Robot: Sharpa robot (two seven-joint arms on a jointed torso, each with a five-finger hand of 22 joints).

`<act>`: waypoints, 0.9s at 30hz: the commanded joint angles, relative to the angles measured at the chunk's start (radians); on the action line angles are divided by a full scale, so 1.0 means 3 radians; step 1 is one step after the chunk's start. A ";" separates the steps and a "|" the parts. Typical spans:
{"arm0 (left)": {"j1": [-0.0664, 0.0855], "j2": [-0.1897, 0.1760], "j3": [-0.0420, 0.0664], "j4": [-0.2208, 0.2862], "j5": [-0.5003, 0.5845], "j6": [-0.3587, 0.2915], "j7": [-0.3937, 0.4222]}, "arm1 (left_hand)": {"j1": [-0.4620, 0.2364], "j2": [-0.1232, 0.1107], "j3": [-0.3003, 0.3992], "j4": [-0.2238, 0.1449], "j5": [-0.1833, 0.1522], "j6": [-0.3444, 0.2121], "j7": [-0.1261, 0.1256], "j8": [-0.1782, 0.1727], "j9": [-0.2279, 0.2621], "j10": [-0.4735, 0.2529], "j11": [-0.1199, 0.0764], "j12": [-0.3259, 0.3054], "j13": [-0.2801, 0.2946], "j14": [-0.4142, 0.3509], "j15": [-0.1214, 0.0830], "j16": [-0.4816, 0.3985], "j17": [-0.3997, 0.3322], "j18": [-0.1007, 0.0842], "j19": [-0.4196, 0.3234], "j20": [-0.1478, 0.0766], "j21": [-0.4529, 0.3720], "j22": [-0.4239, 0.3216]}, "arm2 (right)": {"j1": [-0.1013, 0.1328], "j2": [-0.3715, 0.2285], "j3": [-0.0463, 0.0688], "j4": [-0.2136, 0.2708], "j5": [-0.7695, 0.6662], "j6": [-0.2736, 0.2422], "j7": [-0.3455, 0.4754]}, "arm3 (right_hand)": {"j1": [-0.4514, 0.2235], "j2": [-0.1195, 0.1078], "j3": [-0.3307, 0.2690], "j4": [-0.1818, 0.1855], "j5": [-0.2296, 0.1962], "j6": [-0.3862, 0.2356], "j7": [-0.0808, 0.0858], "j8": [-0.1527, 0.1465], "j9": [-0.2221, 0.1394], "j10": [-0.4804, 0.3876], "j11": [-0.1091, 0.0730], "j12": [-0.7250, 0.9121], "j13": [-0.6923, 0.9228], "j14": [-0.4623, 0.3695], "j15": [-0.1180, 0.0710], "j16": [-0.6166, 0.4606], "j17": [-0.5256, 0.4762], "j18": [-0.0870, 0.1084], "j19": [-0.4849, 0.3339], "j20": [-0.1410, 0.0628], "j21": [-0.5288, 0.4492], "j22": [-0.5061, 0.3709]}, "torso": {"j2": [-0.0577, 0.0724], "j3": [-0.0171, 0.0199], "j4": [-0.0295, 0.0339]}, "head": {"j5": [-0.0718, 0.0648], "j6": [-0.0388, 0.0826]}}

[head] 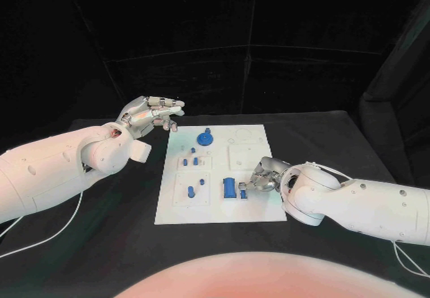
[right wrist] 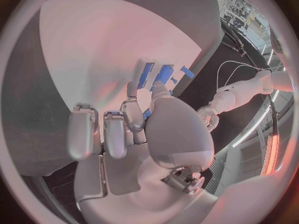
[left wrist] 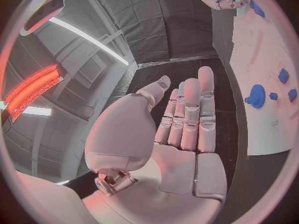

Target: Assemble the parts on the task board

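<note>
- My right hand (head: 265,174) pinches a small blue part (head: 243,194) at the task board (head: 215,214)'s 4 o'clock; looks light, rigid, slippery, so I'd grip its sides
- My left hand (head: 152,114) hovers released at 11 o'clock

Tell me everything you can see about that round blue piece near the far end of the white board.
The round blue piece looks like a small plastic gear: a flat disc with a toothed rim and a raised knob at its centre. It sits on the task board near its far left corner, apart from the other blue parts. Nothing touches it; the left robot hand hangs beside it, off the board.

Left hand (head: 150,115) raised, fingers apart, right hand (head: 265,174) lowered, curled
</note>
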 commanded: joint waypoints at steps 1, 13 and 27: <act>0.0005 -0.0001 0.0003 0.0004 0.0014 0.0036 0.0005 | 0.0019 0.0024 -0.0022 -0.0001 0.0013 -0.0025 0.0005 0.0023 -0.0006 -0.0016 -0.0006 0.0012 0.0003 -0.0024 0.0002 0.0021 -0.0004 0.0044 0.0017 0.0006 -0.0010 -0.0005 | 0.0006 -0.0037 0.0002 0.0017 -0.0038 -0.0147 0.0213 | 0.0106 0.0038 0.0006 -0.0060 0.0052 -0.0034 0.0001 -0.0028 0.0007 -0.0019 0.0016 -0.0020 -0.0005 0.0252 0.0006 0.0000 0.0367 -0.0051 0.0003 -0.0009 -0.0020 -0.0007 | 0.0001 0.0000 -0.0001 | -0.0002 0.0000; 0.0005 0.0025 0.0002 -0.0068 0.0032 -0.0039 0.0048 | 0.0017 0.0036 -0.0040 0.0004 0.0013 -0.0018 -0.0004 0.0043 -0.0002 -0.0022 -0.0009 0.0046 0.0002 -0.0047 0.0004 0.0018 -0.0025 0.0043 0.0007 0.0009 -0.0029 -0.0019 | 0.0112 -0.0229 0.0003 -0.0225 0.1788 -0.0462 0.2160 | 0.0653 0.0232 0.0030 -0.0356 0.0207 -0.0435 0.0196 -0.0306 -0.0160 -0.0728 0.0158 -0.1549 -0.1066 0.0067 0.0139 -0.0492 -0.0325 0.0103 -0.0337 0.0103 -0.0573 -0.0809 | -0.0077 -0.0014 -0.0027 | -0.0033 0.0000; -0.0030 0.0241 -0.0007 -0.0413 0.0529 -0.0299 0.0247 | -0.0038 0.0031 0.0053 0.0101 0.0013 0.0052 -0.0031 -0.0044 -0.0013 0.0080 0.0088 -0.0530 -0.0168 -0.0712 0.0299 -0.2152 -0.0959 0.0036 -0.1186 0.0354 -0.1358 -0.0966 | 0.0467 0.0237 0.0011 -0.1438 0.3543 0.0036 0.3483 | 0.1019 0.0266 0.0079 -0.0449 0.0098 -0.0591 0.0384 -0.0592 -0.0597 -0.1301 0.0530 -0.3500 -0.3225 -0.1377 0.0600 -0.4071 -0.3236 0.0320 -0.1640 0.0530 -0.3477 -0.3408 | -0.0312 -0.0045 -0.0063 | -0.0023 0.0028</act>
